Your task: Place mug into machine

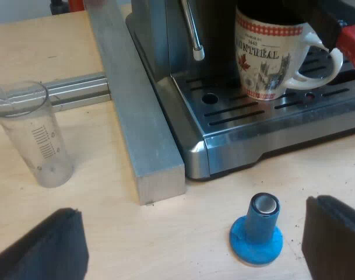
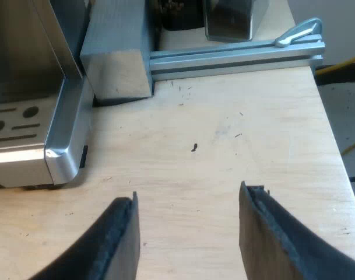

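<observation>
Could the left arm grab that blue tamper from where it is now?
Probably yes: the blue tamper stands upright on the table close to the open left fingers, with nothing in between.

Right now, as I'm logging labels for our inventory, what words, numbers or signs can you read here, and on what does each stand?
"MONTREAL": large letters on the side of the mug.
"1642": on the mug, just above that word; the small words beside it are too blurred to read.
Measuring glass: scale lines with figures too small to read.
</observation>
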Tool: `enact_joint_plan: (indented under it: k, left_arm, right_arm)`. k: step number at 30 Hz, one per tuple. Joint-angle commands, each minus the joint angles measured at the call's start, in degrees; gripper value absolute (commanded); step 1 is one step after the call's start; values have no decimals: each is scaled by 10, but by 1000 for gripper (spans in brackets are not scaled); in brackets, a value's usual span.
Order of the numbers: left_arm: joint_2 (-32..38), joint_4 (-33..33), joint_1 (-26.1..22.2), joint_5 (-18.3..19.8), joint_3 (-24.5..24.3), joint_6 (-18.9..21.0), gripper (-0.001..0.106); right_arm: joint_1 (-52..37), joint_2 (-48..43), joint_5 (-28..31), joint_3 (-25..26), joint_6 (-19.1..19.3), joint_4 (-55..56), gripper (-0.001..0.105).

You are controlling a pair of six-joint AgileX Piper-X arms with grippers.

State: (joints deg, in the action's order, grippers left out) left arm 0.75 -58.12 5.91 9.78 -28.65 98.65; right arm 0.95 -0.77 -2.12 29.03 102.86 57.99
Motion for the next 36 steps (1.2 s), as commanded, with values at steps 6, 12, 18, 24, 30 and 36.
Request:
enact_joint_plan:
  k: [6, 12, 18, 24, 30, 36]
  left_arm:
    - [79, 12, -1, 3, -2, 4, 77]
    - [79, 44, -1, 5, 9, 7, 77]
    - [79, 51, -1, 5, 19, 6, 77]
    - [79, 60, -21, 5, 23, 3, 77]
    - [81, 60, -71, 5, 23, 3, 77]
    - [81, 60, -71, 5, 23, 3, 77]
  right_arm:
    - [0, -23, -7, 3, 4, -7, 43]
    - [0, -23, -7, 3, 4, -7, 43]
    - [0, -23, -7, 3, 4, -7, 43]
    - [0, -23, -7, 3, 4, -7, 43]
    - [0, -23, -7, 3, 4, -7, 43]
    - [0, -23, -7, 3, 4, -7, 43]
